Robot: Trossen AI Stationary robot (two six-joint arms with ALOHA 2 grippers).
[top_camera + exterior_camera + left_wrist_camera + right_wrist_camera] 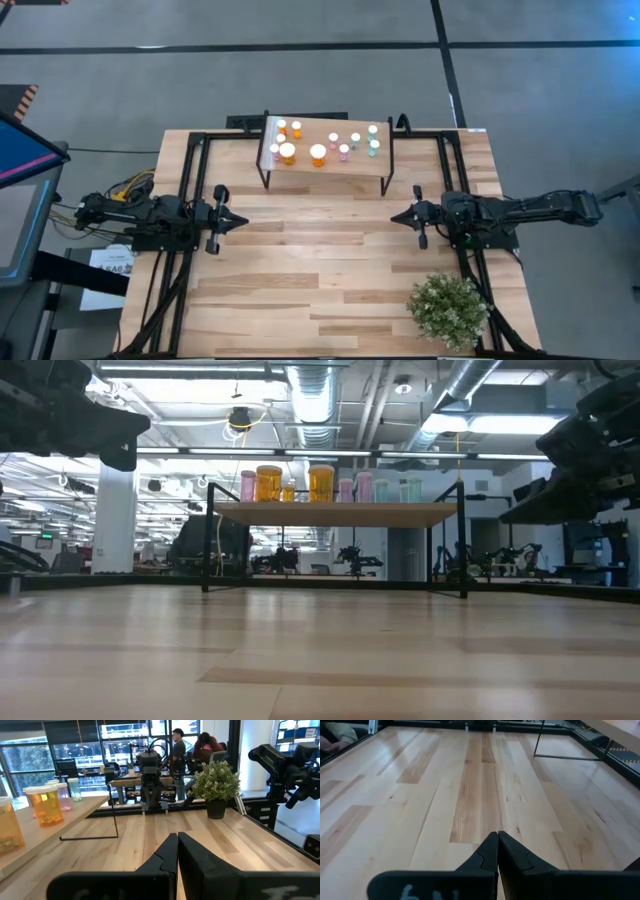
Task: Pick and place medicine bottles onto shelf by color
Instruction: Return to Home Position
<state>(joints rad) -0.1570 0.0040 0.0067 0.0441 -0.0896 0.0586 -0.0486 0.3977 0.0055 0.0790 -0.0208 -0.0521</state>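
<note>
Nearest you, in each wrist view, the dark two-finger left gripper (177, 836) and right gripper (497, 835) show their fingers pressed together, pinching nothing. From above, the two are held up over opposite sides of the light plank tabletop (320, 270), tips facing each other and well apart. The small white-capped medicine bottles (344, 150) all stand upright on the raised wood-topped, black-legged shelf (340, 174) at the far edge. The orange bottles (318, 155) are toward its white ribbed end, pink just past the middle but for one beside the orange, and the teal-green bottles (374, 146) at the other end.

Judge the sorting done and the homing step all but finished; your next move calls for no grasp, only parking. A green potted plant (447, 308) stands near the right gripper's side, and nothing lies between the grippers. People (204, 745) sit beyond the table.
</note>
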